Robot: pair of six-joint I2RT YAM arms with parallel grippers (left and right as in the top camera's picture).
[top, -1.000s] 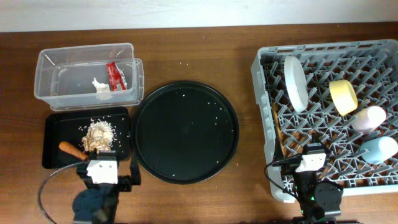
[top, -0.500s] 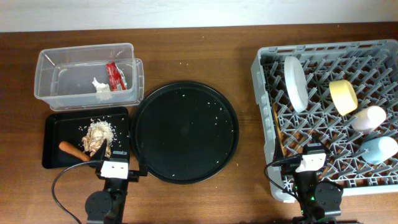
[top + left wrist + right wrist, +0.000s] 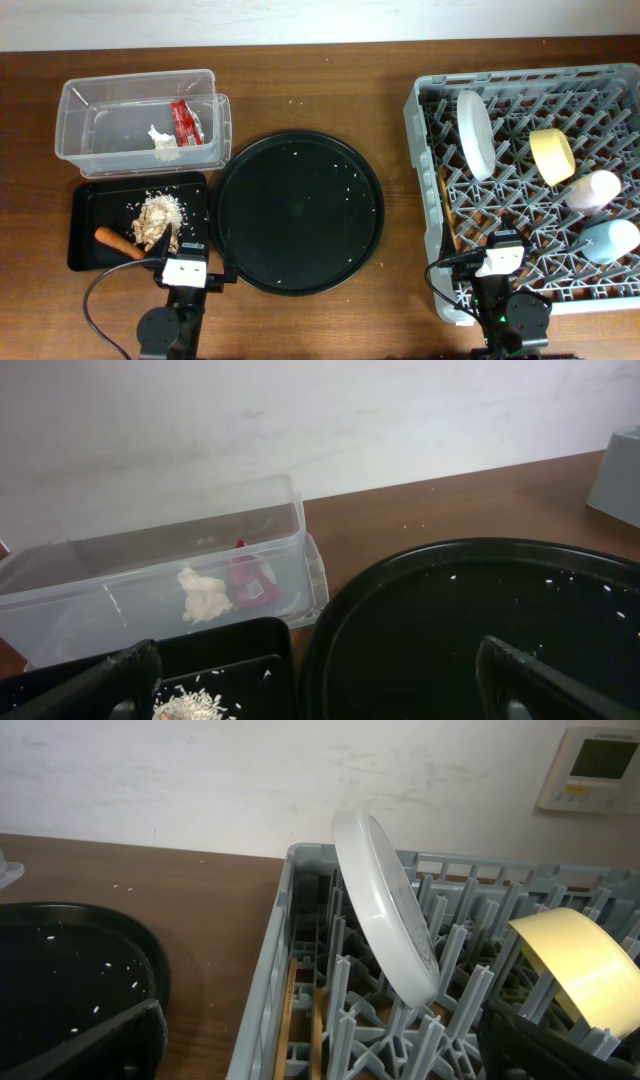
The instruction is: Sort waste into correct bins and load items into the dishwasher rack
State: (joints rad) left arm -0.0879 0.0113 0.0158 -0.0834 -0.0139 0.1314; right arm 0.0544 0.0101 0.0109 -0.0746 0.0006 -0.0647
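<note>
The clear tub holds the red wrapper and the white tissue; both also show in the left wrist view, wrapper and tissue. The black rectangular tray holds the beige scraps and the carrot. The grey rack holds the white plate, yellow bowl, pink cup, blue cup and chopsticks. My left gripper is open and empty at the tray's near edge. My right gripper is open and empty over the rack's near-left corner.
A large round black tray with scattered rice grains lies mid-table between the bins and the rack. A white wall runs along the back edge. A wall thermostat shows in the right wrist view.
The left arm has moved slightly away from the table's front edge and shifted a little to the right, off the black tray. The right arm has not moved.
</note>
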